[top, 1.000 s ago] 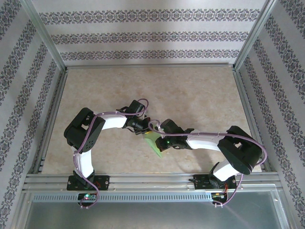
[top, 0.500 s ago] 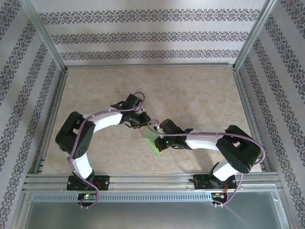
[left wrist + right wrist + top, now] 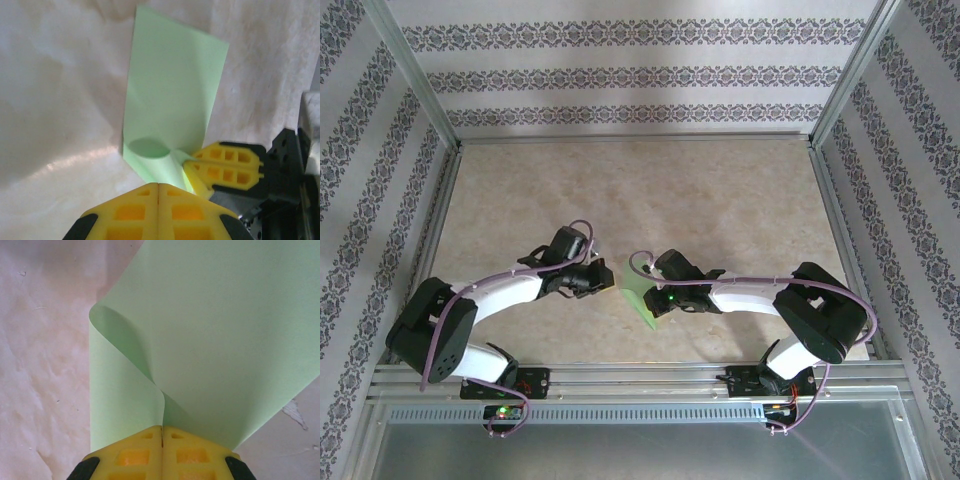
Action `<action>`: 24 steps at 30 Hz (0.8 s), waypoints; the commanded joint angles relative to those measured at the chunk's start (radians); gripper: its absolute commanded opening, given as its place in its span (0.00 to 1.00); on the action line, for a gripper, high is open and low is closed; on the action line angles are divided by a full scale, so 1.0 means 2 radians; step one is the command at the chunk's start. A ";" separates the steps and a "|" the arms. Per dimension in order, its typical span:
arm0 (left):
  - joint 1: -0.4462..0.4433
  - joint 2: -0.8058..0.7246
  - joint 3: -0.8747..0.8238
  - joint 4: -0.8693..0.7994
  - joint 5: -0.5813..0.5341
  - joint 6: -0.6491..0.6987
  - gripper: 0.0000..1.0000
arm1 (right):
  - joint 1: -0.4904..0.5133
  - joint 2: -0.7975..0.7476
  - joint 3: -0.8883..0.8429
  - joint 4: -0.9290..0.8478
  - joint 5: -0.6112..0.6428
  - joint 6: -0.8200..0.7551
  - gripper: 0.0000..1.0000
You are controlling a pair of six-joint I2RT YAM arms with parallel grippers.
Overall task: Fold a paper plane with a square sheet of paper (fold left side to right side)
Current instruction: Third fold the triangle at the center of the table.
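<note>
The top camera looks down from behind the arm bases (image 3: 505, 382), far enough for the whole beige marbled table (image 3: 720, 190). Both wrist cameras sit close, looking past yellow plastic fingers (image 3: 125, 217) at the same light green paper sheet (image 3: 225, 330).

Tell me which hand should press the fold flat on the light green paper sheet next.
Left. The left hand is shut, empty and beside the curled fold of the thin light green paper sheet. The right hand is shut on the doubled-over sheet, so it probably should keep holding.
</note>
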 commanded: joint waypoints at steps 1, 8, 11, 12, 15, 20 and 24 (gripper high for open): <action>-0.022 0.004 0.001 0.084 0.016 -0.039 0.04 | 0.006 0.019 -0.004 -0.032 0.017 0.003 0.00; -0.059 0.070 0.020 0.108 0.007 -0.049 0.03 | 0.006 0.021 -0.001 -0.034 0.018 0.003 0.00; -0.069 0.090 0.023 0.123 0.008 -0.055 0.02 | 0.005 0.020 0.000 -0.036 0.018 0.003 0.00; -0.071 0.094 0.023 0.127 0.007 -0.057 0.02 | 0.006 0.020 0.000 -0.036 0.018 0.003 0.00; -0.075 0.104 0.025 0.128 0.004 -0.056 0.02 | 0.006 0.019 -0.001 -0.037 0.019 0.003 0.00; -0.076 0.115 0.024 0.132 0.004 -0.058 0.02 | 0.006 0.019 -0.004 -0.040 0.020 0.003 0.00; -0.076 0.117 0.025 0.117 -0.001 -0.055 0.02 | 0.005 0.018 -0.005 -0.039 0.023 0.004 0.00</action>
